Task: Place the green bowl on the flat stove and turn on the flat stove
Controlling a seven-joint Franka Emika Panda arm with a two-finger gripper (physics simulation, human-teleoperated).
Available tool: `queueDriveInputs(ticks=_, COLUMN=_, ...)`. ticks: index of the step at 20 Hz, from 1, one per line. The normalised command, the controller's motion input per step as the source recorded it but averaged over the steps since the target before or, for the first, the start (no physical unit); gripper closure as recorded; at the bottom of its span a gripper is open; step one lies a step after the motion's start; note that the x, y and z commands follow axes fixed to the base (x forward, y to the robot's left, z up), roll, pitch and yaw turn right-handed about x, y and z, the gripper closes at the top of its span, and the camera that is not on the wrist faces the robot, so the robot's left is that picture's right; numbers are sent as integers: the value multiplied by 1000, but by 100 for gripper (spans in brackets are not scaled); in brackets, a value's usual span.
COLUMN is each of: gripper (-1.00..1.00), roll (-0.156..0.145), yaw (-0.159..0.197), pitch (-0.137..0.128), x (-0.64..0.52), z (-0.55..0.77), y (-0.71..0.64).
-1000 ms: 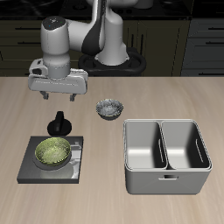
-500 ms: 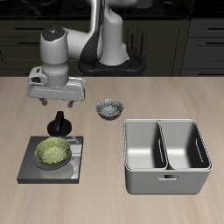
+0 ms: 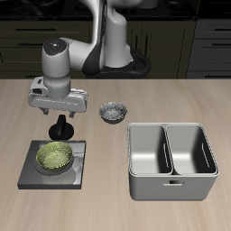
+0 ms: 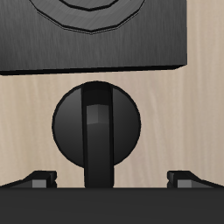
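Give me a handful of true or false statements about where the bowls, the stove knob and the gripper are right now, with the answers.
1. The green bowl sits on the flat stove. True.
2. The gripper holds the green bowl. False: its fingers are apart and empty, above the stove's black knob.
3. The grey-white bowl lies inside the metal tray. False: it stands on the table behind the tray.
4. Both tray compartments are empty. True.
5. The fingertips show on either side of the knob's ridge in the wrist view. True.
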Motion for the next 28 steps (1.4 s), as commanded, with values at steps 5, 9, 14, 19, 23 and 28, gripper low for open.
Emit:
queueDriveInputs(ticks=5, gripper=-100, roll=12, yaw=-28, pitch=32, x=-39, z=-195, y=53)
queueDriveInputs(ticks=9, gripper=-100, roll=1, yaw=-67, pitch=62, x=-139, z=-330, y=-56)
queueDriveInputs(ticks=14, gripper=-100, roll=-9, yaw=-50, pitch=23, x=-141, z=-149, y=-203)
queueDriveInputs(ticks=19, gripper=100, roll=-21, yaw=7, pitch=-5, x=-147, z=3, y=-241)
queueDriveInputs(ticks=23, gripper=100, roll=-9, yaw=25, pitch=-17, x=-11, z=164, y=-151)
queueDriveInputs(ticks=28, gripper=100, roll=-2, yaw=55, pitch=-20, x=36, z=219, y=-81)
